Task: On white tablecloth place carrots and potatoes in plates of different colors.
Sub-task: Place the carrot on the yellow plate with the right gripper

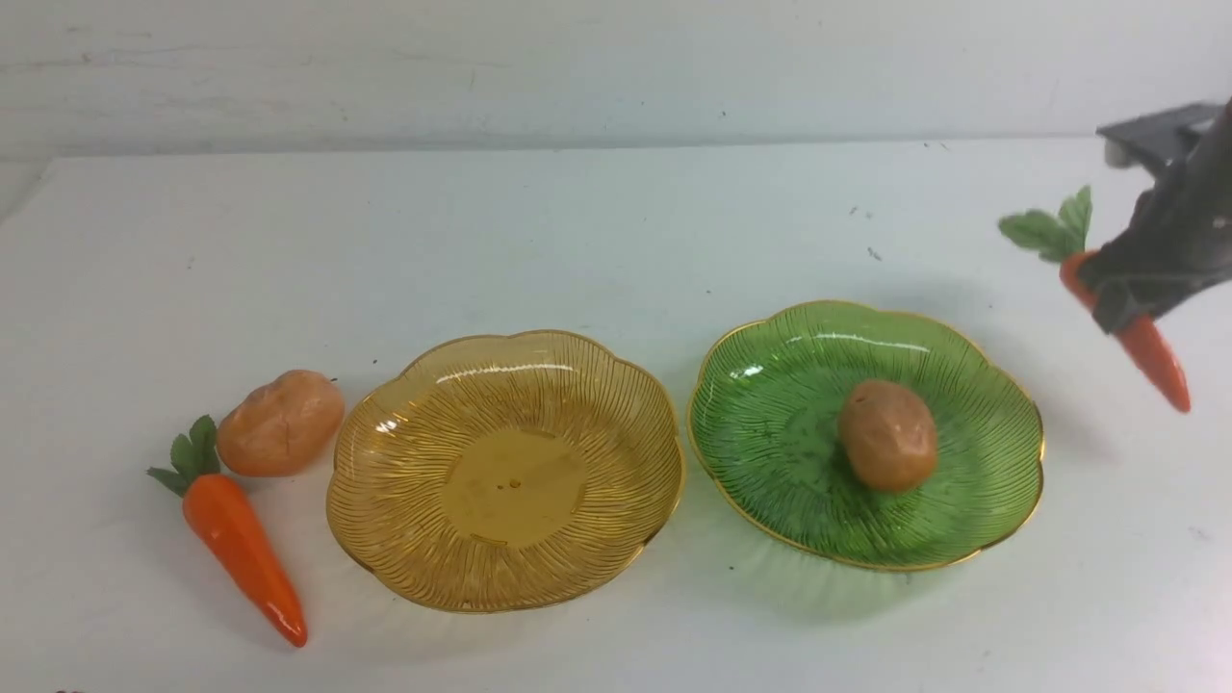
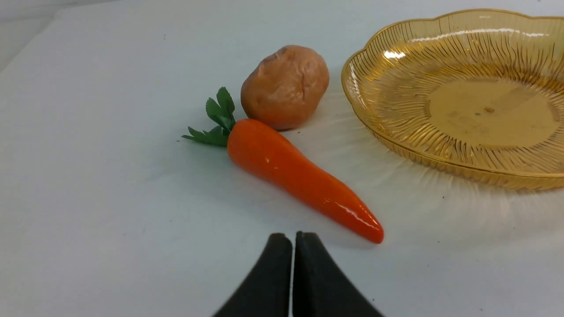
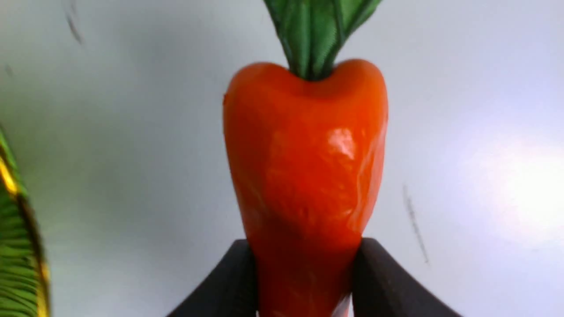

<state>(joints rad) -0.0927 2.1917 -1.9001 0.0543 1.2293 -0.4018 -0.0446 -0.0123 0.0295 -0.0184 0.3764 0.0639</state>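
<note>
On the white tablecloth point(image 1: 616, 221) an amber plate point(image 1: 385, 500) stands bare beside a green plate point(image 1: 770, 423) that holds one potato point(image 1: 887, 435). Left of the amber plate lie a second potato point(image 1: 280, 423) and a carrot point(image 1: 243, 549); the left wrist view shows this carrot point(image 2: 299, 176), the potato point(image 2: 285, 86) and the amber plate point(image 2: 484, 110). My left gripper point(image 2: 293, 237) is shut and empty, well above the table. At the far right my right gripper point(image 1: 1121, 298) is shut on the other carrot point(image 1: 1160, 361), its fingers point(image 3: 374, 273) pressing both sides of the carrot point(image 3: 306, 154).
The pale wall point(image 1: 616, 67) rises behind the table's far edge. A grey part of the robot point(image 1: 1155, 135) shows at the upper right. The green plate's gold rim point(image 3: 17, 229) lies close beside the held carrot.
</note>
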